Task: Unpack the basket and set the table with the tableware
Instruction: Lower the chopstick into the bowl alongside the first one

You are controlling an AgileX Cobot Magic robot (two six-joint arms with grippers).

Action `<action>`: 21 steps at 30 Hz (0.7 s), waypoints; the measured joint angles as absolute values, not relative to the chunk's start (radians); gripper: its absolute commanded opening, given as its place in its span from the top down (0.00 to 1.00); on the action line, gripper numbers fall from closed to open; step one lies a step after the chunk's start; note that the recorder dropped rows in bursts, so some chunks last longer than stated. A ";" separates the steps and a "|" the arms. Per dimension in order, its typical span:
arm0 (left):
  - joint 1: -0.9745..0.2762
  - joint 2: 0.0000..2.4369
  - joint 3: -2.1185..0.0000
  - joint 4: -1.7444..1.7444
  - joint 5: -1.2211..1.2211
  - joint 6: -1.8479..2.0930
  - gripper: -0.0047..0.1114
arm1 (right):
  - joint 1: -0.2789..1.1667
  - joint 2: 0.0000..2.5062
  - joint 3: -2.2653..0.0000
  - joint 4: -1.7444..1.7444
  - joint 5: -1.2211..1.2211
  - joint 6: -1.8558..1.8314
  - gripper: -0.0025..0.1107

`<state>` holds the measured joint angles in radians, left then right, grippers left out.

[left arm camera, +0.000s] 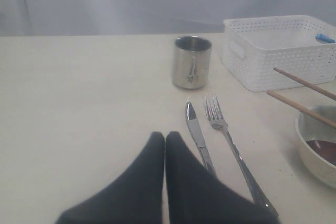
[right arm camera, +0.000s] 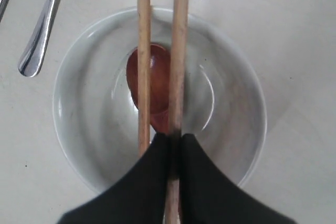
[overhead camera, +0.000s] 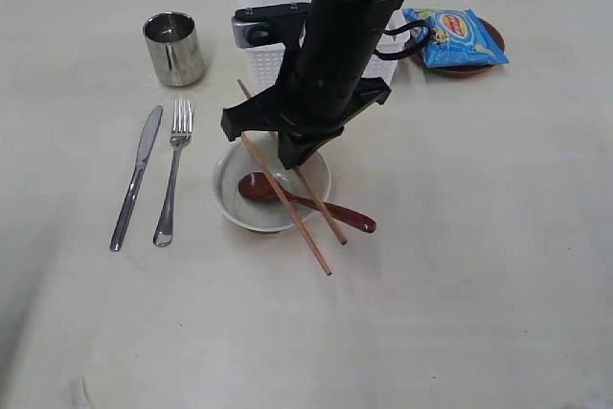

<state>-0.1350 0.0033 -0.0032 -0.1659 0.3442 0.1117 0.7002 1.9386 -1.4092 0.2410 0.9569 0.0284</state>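
The chopsticks [right arm camera: 178, 51] lay side by side across the off-white bowl [right arm camera: 79, 129] on the table [right arm camera: 299, 51], over the head of the dark red spoon [right arm camera: 156, 77]. The right gripper [right arm camera: 173, 139] hung above the bowl's rim, its black fingers [right arm camera: 205, 187] pinched almost together on one stick, with the other stick ending just at one finger's edge. The left gripper [left arm camera: 165, 136], fingers pressed together and empty, hovered well short of the knife [left arm camera: 197, 135].
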 measured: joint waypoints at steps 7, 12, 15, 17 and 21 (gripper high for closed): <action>-0.135 0.003 -0.003 -0.166 0.344 0.112 0.96 | 0.700 1.939 -1.409 0.245 0.968 0.032 0.98; -0.135 0.003 -0.003 -0.166 0.344 0.112 0.96 | 0.700 1.939 -1.409 0.262 0.968 0.032 0.98; -0.135 0.003 -0.003 -0.166 0.344 0.112 0.96 | 0.700 1.939 -1.409 0.275 0.968 0.032 0.98; -0.135 0.003 -0.003 -0.166 0.344 0.112 0.96 | 0.700 1.939 -1.409 0.277 0.968 0.033 0.98; -0.135 0.003 -0.003 -0.166 0.344 0.112 0.96 | 0.700 1.939 -1.409 0.279 0.958 0.033 0.98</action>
